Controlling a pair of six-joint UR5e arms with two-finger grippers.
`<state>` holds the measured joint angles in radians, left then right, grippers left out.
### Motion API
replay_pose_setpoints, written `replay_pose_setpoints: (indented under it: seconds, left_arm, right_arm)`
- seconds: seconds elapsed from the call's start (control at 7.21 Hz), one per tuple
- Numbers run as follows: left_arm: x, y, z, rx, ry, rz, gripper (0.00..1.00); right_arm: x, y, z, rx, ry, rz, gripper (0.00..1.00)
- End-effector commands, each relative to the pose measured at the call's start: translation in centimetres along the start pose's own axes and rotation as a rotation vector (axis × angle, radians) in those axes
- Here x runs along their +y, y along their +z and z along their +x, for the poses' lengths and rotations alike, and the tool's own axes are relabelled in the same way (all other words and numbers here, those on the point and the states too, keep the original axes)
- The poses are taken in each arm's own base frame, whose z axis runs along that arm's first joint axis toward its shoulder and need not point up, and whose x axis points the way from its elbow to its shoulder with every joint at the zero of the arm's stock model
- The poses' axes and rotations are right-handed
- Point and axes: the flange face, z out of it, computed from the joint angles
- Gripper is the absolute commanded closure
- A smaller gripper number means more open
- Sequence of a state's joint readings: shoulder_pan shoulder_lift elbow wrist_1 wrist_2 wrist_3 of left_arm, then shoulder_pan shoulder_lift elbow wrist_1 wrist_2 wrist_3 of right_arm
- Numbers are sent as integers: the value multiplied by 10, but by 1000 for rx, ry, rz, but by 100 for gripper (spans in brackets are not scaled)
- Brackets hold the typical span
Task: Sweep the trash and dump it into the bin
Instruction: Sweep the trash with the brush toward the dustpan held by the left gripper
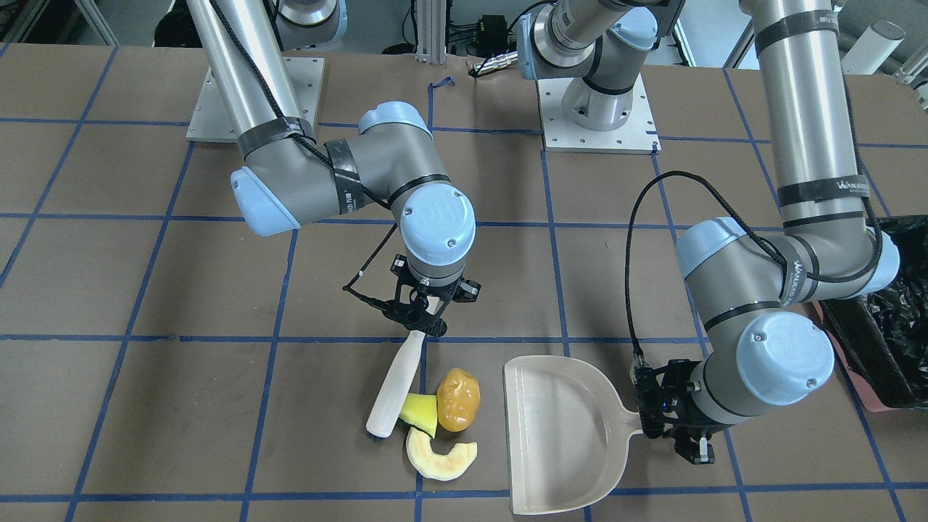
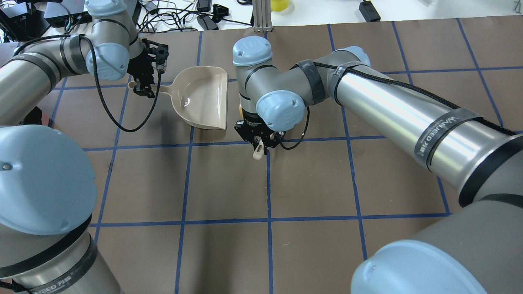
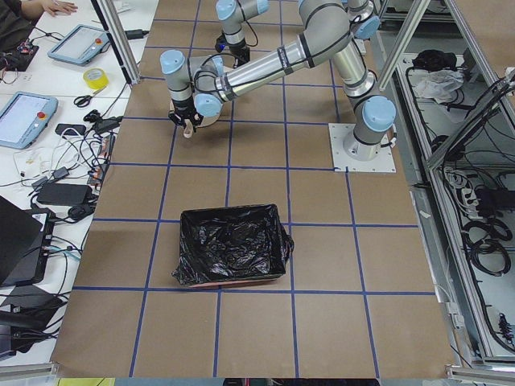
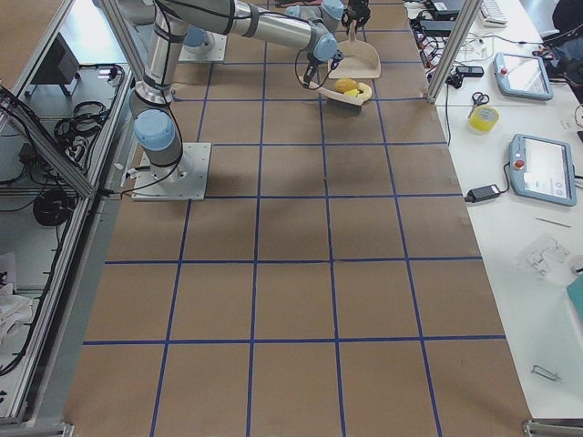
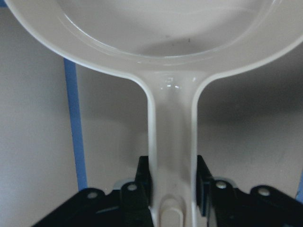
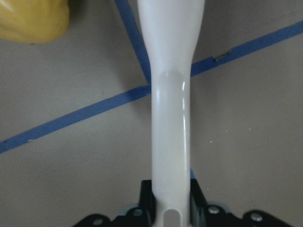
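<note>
Trash (image 1: 458, 399): lies loose on the table (image 1: 145, 290) between brush (image 1: 395, 388) and dustpan (image 1: 558, 435) mouth, right gripper (image 6: 170, 194) clenched on the brush handle, left gripper (image 5: 173, 179) clamped on the dustpan handle; could roll or scatter past the pan's lip under a fast, skewed stroke

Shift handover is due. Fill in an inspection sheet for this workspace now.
Surface: brown paper table cover with blue tape grid, flat.
Job's things: yellow sponge wedge, amber oval lump and cream crescent slice lie together before the beige plastic dustpan; white plastic brush beside the sponge; black-lined bin stands apart.
Clutter: nothing seen.
Grippers: left gripper shut on the dustpan's handle; right gripper shut on the brush.
Cables: left wrist's black cable and right wrist's black cable hang looped.
Surroundings: tablets and a yellow tape roll on the side bench.
</note>
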<state>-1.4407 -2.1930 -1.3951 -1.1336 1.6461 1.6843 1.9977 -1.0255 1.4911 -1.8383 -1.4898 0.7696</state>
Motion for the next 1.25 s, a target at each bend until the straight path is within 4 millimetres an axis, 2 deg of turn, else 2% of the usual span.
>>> replay_pose_setpoints:
  seconds: [0.0, 0.14, 0.55, 0.83, 1.11]
  left_arm:
    - [-2, 2, 0, 3, 3, -1, 100]
    - [-1, 1, 0, 2, 1, -1, 100]
    - [-1, 1, 0, 1, 1, 0, 100]
    - [-1, 1, 0, 1, 1, 2, 100]
    - [-1, 1, 0, 1, 1, 2, 100]
  right_arm:
    - [13, -7, -19, -20, -40, 11, 100]
    - [25, -8, -32, -46, -69, 4, 100]
    - [18, -8, -43, -69, -114, 31, 100]
    - [23, -12, -47, -71, -173, 36, 100]
    - [68, -5, -74, -71, -263, 51, 100]
